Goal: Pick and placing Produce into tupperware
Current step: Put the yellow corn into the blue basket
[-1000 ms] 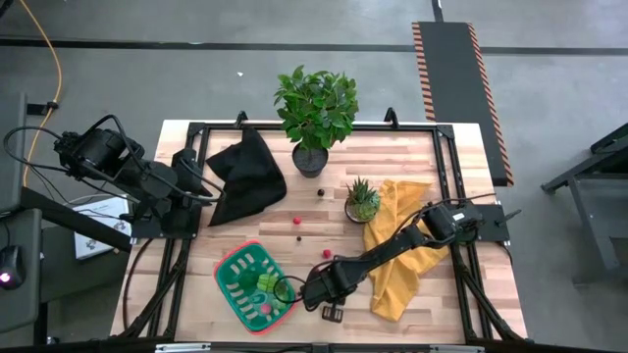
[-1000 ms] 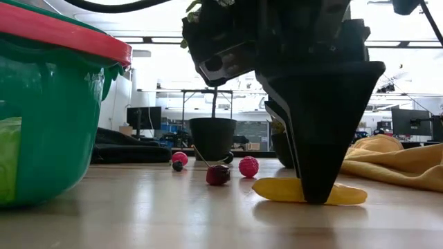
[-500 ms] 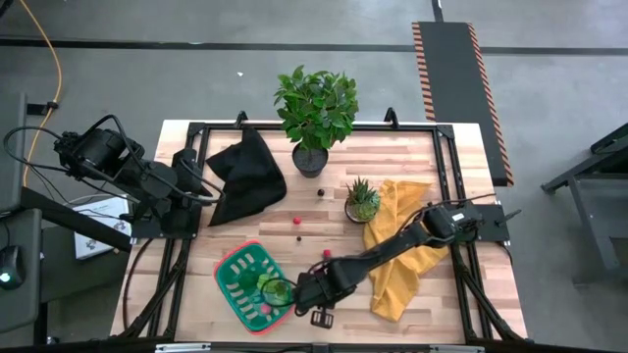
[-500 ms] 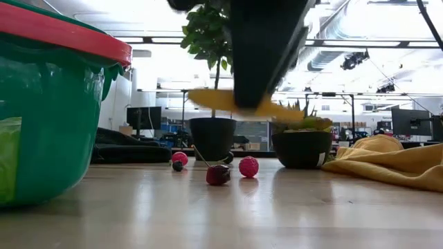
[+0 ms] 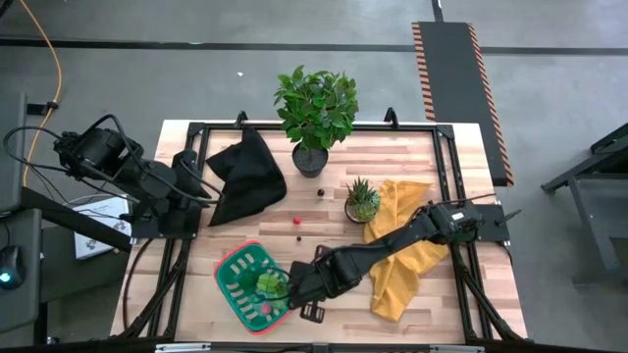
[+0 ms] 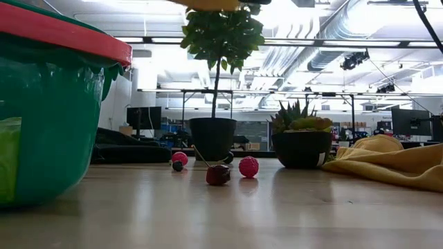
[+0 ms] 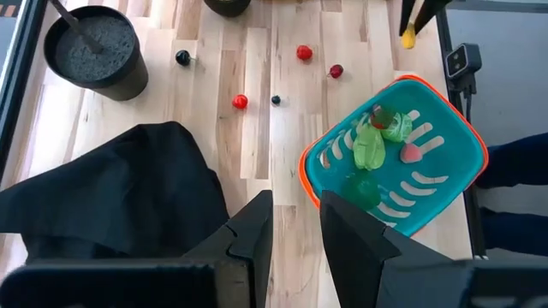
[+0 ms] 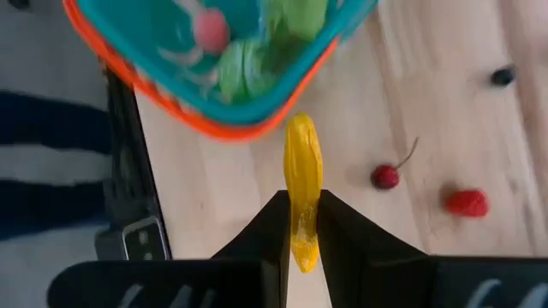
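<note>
1. Bench (image 5: 461,162): pale wooden planks in a black frame.
2. Tupperware (image 5: 235,290): shallow, rounded-rectangular, green with a red rim, at the near left; it holds green and pink produce.
3. Right hand (image 8: 301,229): fingers clamped on a smooth, elongated yellow produce piece (image 8: 302,191), raised off the bench just right of the tupperware rim.
4. Loose produce: a dark cherry (image 6: 218,175) with stem and a bumpy pink berry (image 6: 248,167) at mid-bench.
5. Left hand (image 7: 295,224): at the far left by the crumpled black cloth (image 5: 245,176), fingers narrowly apart, holding nothing.
</note>
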`<state>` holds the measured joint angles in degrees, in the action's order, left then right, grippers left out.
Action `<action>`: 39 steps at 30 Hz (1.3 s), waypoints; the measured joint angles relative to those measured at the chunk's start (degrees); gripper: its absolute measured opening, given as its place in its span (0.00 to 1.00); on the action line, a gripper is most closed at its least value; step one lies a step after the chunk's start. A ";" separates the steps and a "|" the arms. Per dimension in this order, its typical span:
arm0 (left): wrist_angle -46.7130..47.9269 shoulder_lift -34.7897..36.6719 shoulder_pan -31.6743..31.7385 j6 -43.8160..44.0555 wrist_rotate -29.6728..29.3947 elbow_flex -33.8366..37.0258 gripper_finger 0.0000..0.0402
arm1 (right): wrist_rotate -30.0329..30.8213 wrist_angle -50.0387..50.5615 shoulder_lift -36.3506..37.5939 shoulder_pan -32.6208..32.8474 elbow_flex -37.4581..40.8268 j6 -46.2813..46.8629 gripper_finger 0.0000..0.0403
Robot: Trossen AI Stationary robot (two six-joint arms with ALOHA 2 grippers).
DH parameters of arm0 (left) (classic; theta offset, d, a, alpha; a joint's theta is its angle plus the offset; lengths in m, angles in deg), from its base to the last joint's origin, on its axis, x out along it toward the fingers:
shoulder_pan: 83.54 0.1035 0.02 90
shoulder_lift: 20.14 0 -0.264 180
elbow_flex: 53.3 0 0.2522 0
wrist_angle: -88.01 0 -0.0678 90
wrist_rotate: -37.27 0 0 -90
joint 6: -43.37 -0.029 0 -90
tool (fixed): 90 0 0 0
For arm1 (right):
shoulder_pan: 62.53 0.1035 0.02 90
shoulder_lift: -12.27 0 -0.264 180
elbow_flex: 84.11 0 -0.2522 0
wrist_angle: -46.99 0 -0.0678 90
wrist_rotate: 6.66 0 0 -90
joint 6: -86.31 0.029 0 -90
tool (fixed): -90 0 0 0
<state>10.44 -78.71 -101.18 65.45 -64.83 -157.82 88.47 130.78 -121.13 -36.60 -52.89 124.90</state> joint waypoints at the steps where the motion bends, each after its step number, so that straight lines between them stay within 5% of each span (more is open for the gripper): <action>1: 0.01 0.11 0.01 -0.02 0.42 0.00 0.22 | 0.43 -0.70 0.13 -0.30 -0.05 0.00 0.09; 16: -8.64 0.35 -0.01 -2.35 2.46 0.00 0.22 | 0.01 -11.12 1.35 -3.01 0.08 -2.84 0.09; 30: -25.65 0.31 0.01 -3.16 2.01 0.00 0.22 | 10.07 -27.29 7.73 -5.52 0.08 -8.33 0.09; 39: -34.12 0.11 -0.01 -5.29 1.09 0.00 0.22 | 11.43 -33.26 9.16 -5.69 0.08 -9.42 0.09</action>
<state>-23.69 -78.61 -101.18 60.16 -63.73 -157.82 99.89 97.52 -111.98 -42.28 -52.81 115.48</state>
